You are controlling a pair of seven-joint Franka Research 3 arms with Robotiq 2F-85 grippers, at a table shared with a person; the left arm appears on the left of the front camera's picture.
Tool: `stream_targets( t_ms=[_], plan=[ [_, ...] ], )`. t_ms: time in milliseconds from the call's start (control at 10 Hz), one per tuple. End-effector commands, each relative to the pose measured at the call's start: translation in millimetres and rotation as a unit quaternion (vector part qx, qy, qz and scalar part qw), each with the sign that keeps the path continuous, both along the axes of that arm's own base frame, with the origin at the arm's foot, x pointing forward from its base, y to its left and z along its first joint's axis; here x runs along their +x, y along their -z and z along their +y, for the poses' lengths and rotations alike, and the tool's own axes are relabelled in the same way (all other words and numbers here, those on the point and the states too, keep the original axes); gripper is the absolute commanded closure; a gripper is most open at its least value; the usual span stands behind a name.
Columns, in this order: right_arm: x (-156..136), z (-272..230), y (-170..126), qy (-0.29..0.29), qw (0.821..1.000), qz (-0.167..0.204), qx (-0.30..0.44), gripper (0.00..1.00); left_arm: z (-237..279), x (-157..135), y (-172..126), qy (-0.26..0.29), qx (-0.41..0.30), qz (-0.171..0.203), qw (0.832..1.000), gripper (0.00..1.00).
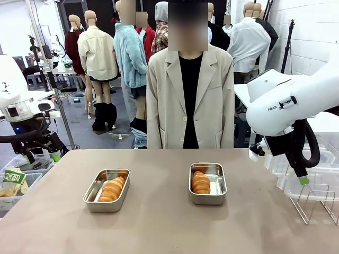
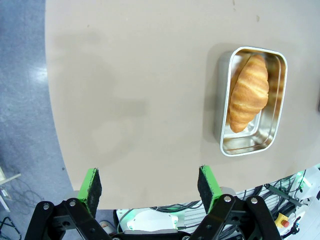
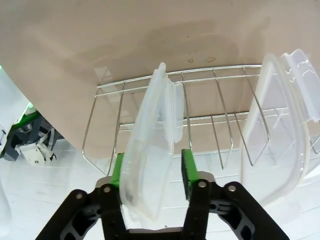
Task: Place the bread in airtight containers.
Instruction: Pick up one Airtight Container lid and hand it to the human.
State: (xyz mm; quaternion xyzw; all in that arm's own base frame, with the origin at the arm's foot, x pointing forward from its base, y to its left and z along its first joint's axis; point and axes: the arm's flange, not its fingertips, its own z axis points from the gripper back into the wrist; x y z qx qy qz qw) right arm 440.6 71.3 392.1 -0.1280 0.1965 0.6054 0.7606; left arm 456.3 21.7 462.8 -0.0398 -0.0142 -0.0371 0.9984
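Observation:
Two steel airtight containers stand on the brown table, both without lids. The left container holds a croissant, and the right container holds the other croissant. My left gripper hangs open and empty at the table's left end, well away from that left container and its bread. At the table's right end my right gripper has its green pads on both sides of a clear plastic lid standing in the wire rack. Its green fingertip shows above the rack.
A second clear lid leans in the rack beside the gripped one. Clear plastic bins sit behind the rack. A bin with a green packet stands off the table's left. A person stands at the far side.

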Motion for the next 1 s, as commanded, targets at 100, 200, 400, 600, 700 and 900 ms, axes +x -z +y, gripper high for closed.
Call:
stream_targets(
  t_ms=[100,200,400,600,700,900],
  plan=[
    [-6.4,-1.5,1.1,-0.005,1.000,-0.015,-0.009,1.00,0.4,1.7,-1.9,0.000,0.004,0.000,1.000,0.00],
    [-6.8,-0.8,0.7,-0.005,1.000,-0.013,-0.010,1.00,0.4,1.7,-1.9,0.000,0.004,0.000,1.000,0.00],
    [-9.8,0.8,-4.7,-0.007,1.000,-0.017,-0.011,1.00,0.4,1.7,-1.9,0.000,0.004,0.000,1.000,0.00],
    [-13.7,3.3,-12.4,-0.010,1.000,-0.024,-0.011,1.00,0.4,1.7,-1.9,0.000,0.004,0.000,1.000,0.00],
    [-17.0,4.1,-18.2,-0.011,1.000,-0.028,-0.007,1.00,0.4,1.7,-1.9,0.000,0.004,0.000,1.000,0.00],
    [-23.0,6.2,-33.1,-0.014,0.999,-0.037,0.006,1.00,0.4,1.7,-1.9,0.000,0.004,0.000,1.000,0.00]
  ],
)
